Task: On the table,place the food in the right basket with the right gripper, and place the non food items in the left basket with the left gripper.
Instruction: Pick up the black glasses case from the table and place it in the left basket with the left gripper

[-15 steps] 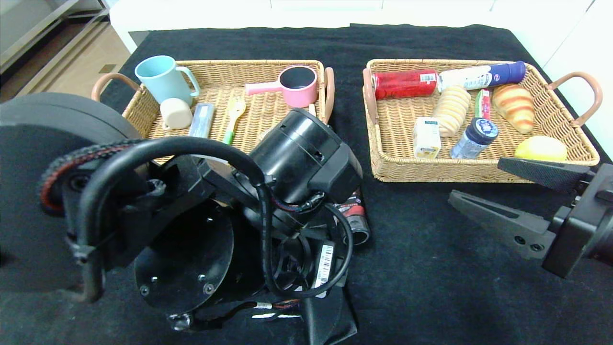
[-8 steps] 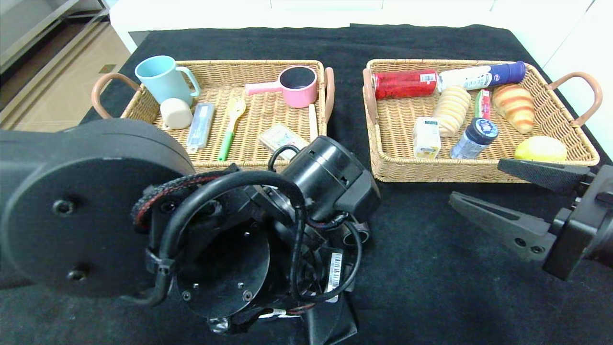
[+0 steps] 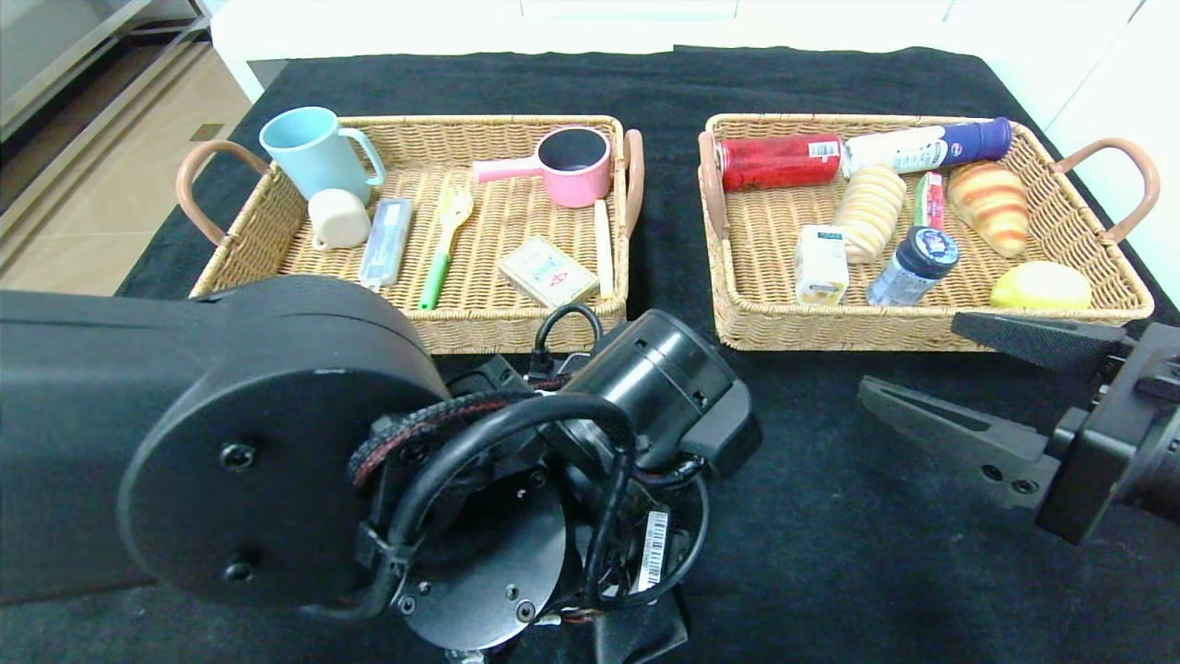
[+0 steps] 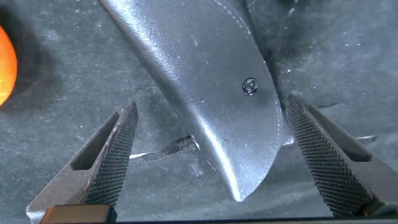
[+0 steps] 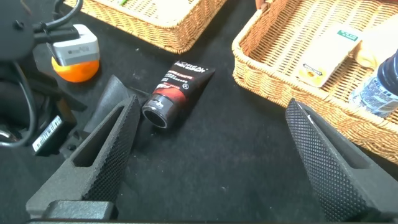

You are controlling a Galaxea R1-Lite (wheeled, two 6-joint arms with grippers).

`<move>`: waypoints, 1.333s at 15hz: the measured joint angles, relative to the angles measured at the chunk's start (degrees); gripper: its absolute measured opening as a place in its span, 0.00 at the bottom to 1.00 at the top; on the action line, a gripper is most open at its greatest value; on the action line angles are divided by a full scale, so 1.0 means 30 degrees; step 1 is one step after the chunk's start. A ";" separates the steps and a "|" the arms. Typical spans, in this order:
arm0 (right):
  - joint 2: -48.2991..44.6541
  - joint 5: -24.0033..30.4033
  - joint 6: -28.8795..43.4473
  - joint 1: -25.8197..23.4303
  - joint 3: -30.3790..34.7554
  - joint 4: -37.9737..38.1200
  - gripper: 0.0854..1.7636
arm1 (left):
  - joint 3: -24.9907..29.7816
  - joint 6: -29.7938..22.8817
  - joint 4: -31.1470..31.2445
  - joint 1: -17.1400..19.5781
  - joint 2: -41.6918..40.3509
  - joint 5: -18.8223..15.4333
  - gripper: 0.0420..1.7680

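Baskets sit side by side at the far part of the black cloth table (image 3: 830, 553). The tan wicker left basket (image 3: 277, 240) holds a light blue mug (image 3: 309, 148), a small cream cup (image 3: 338, 218), a flat grey case (image 3: 387, 240), a pasta fork with a yellow head and green handle (image 3: 445, 242), a pink pot with a handle (image 3: 572, 166), a pale stick (image 3: 602, 249) and a flat card box (image 3: 548, 271). The tan wicker right basket (image 3: 1097, 254) holds a red can (image 3: 779, 161), a white and blue bottle (image 3: 926, 146), a ridged cream bun (image 3: 869, 224), a white juice carton (image 3: 820, 265), a green-white packet with a red end (image 3: 928, 200), a blue-capped jar (image 3: 915, 266), a croissant (image 3: 991, 207) and a yellow lemon (image 3: 1042, 286).

A strip of bare cloth runs between the baskets.

The black left gripper (image 4: 211, 158) hangs low over a black half-round soft case (image 4: 211, 87), jaws wide apart on each side of its tip (not pinching it). A round orange fruit (image 5: 76, 68) lies near, and a black tube with a red band (image 5: 177, 93) lies on the cloth in front of the baskets.

The black right gripper (image 3: 959, 378) waits at the right basket's near edge, jaws apart and holding nothing.
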 joint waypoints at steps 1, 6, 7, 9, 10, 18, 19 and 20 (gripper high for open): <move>0.0016 -0.0008 0.0000 0.0000 0.0008 -0.0008 0.97 | 0.0008 -0.0008 -0.0020 -0.0041 0.0093 0.0016 0.97; 0.0016 -0.0008 0.0000 0.0020 0.0033 -0.0020 0.97 | 0.0081 -0.0683 0.0081 -0.0175 0.0532 0.0037 0.97; 0.0016 -0.0008 0.0000 0.0028 0.0037 -0.0020 0.97 | 0.0085 -0.0719 0.0093 -0.0179 0.0638 0.0028 0.97; 0.0024 -0.0008 0.0008 0.0057 0.0037 -0.0037 0.97 | 0.0102 -0.0756 0.0093 -0.0203 0.0809 0.0008 0.97; 0.0024 -0.0008 0.0008 0.0081 0.0045 -0.0037 0.97 | 0.0122 -0.0744 0.0146 -0.0203 0.0866 0.0008 0.97; 0.0199 -0.0008 0.0000 0.0122 0.0154 -0.0114 0.97 | 0.0516 -0.0727 0.0276 -0.0203 0.0922 -0.0053 0.44; 0.0219 -0.0008 0.0000 0.0146 0.0171 -0.0110 0.97 | 0.0553 -0.0735 0.0268 -0.0203 0.0922 -0.0037 0.43; 0.0228 0.0000 -0.0008 0.0167 0.0175 -0.0114 0.97 | 0.0589 -0.0748 0.0264 -0.0203 0.0922 -0.0045 0.42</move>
